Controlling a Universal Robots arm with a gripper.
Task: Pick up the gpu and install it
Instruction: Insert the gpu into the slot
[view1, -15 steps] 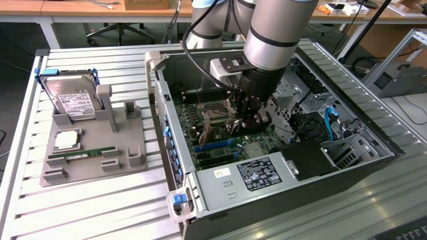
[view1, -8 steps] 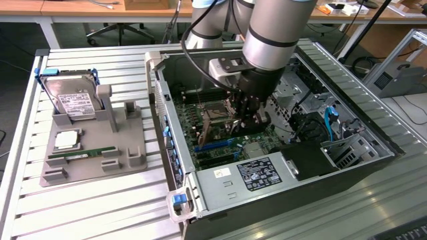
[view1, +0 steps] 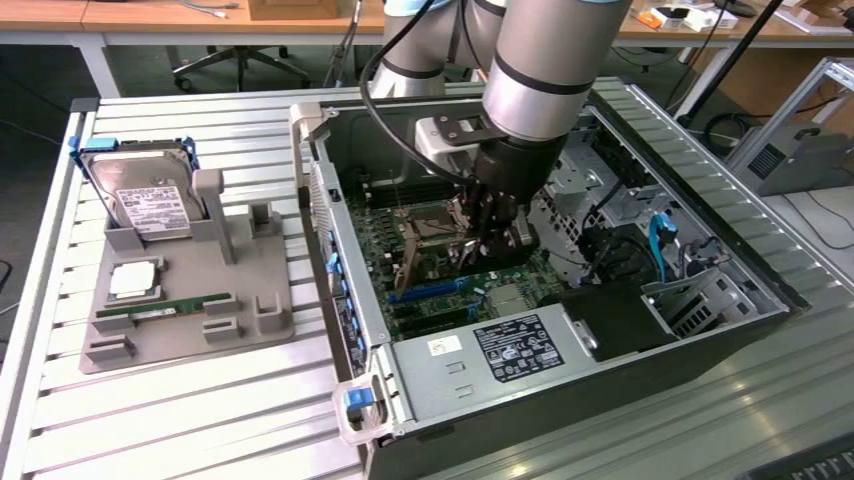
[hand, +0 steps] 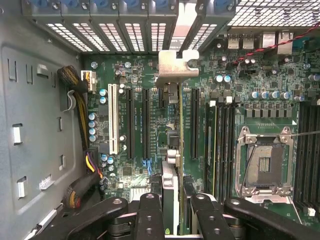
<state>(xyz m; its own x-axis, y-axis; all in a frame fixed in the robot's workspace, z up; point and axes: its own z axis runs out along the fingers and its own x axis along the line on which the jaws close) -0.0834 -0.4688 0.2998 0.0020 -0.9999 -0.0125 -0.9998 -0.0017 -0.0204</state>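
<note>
Wrist view puts me straight over the green motherboard (hand: 150, 90) inside the open dark tower case (view1: 747, 330), and my claw (hand: 172, 210) stands part-way closed on the thin, dark, flat circuit card with its silvery metal bracket (hand: 176, 65), the gpu. I see the card edge-on, running from between my black fingers (hand: 150, 215) out toward the slotted rear wall of the case, its bracket lying at the row of grey vented slot covers (hand: 135, 35). It sits between the long black expansion slots (hand: 145, 125), on the line of one of them.

From the exterior view my claw (view1: 483, 240) is deep in the case, low over the board, next to the bare square processor socket (view1: 424, 238). So the pick-up is done: the grey holder tray (view1: 187, 300) on the slatted bench (view1: 200, 420) carries only the boxy silver hard drive with white label (view1: 144, 200), the square silver processor chip and the narrow green memory stick (view1: 163, 305).

Seating is what remains unsettled. The card looks close to its slot, but I cannot tell whether its lower edge has gone in, since my fingers and the card itself hide that join. I have not let go.
</note>
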